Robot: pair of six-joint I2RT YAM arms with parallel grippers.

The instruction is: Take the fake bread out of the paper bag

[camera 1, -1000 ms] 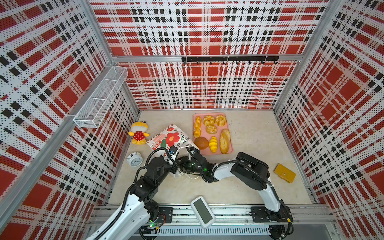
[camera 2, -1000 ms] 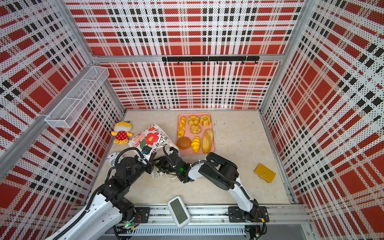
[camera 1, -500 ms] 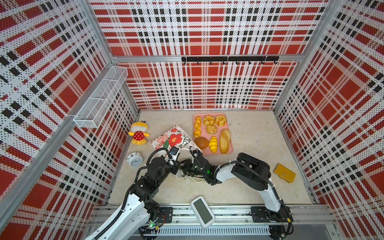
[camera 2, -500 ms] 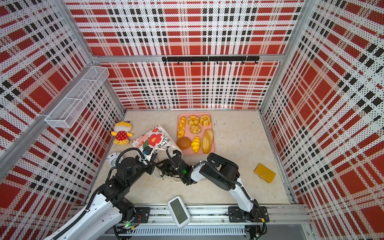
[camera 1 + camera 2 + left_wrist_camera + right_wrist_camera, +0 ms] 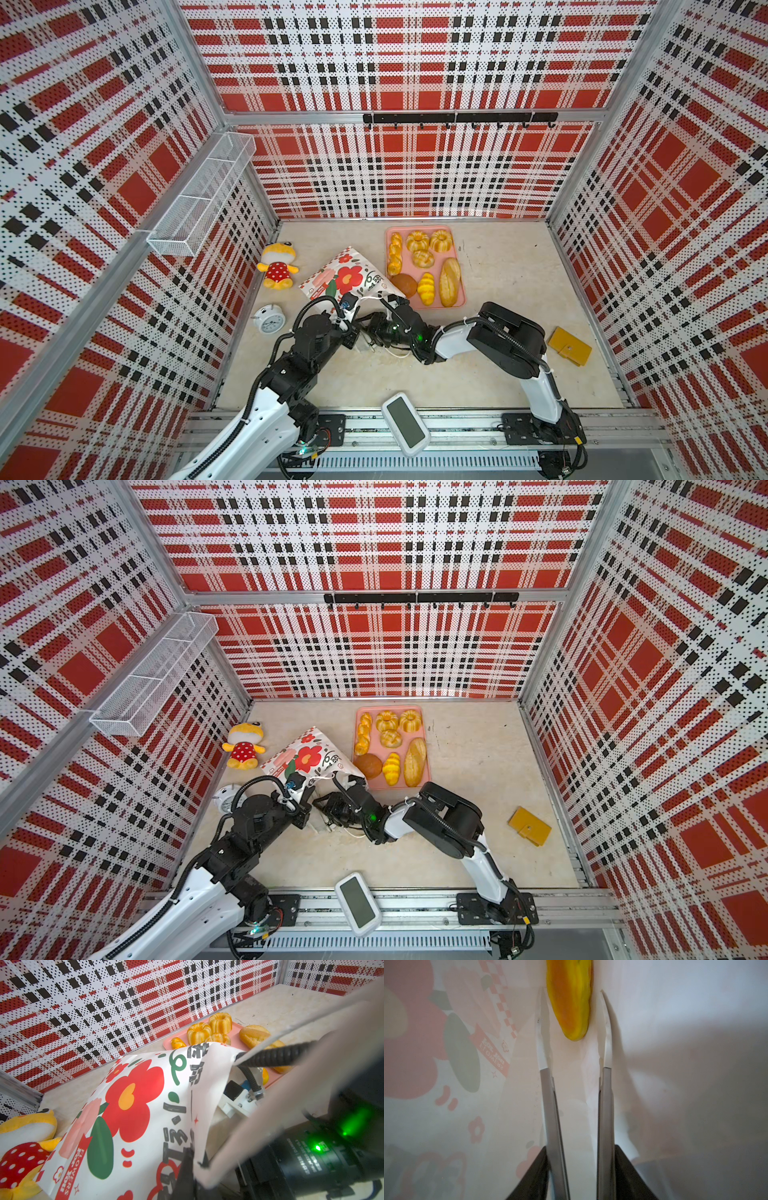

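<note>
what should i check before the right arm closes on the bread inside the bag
1. right gripper open: ok, its fingers stand apart.
2. fake bread lined up: ok, its near end lies between the tips.
3. depth of reach: not ok, only that end is between them; probably go deeper first.
4. paper bag mouth held open: ok, the left gripper is shut on its edge.
5. bag wall clear of the fingers: cannot tell, the paper lies close beside both.
6. room on the pink tray: cannot tell, it looks nearly full.
</note>
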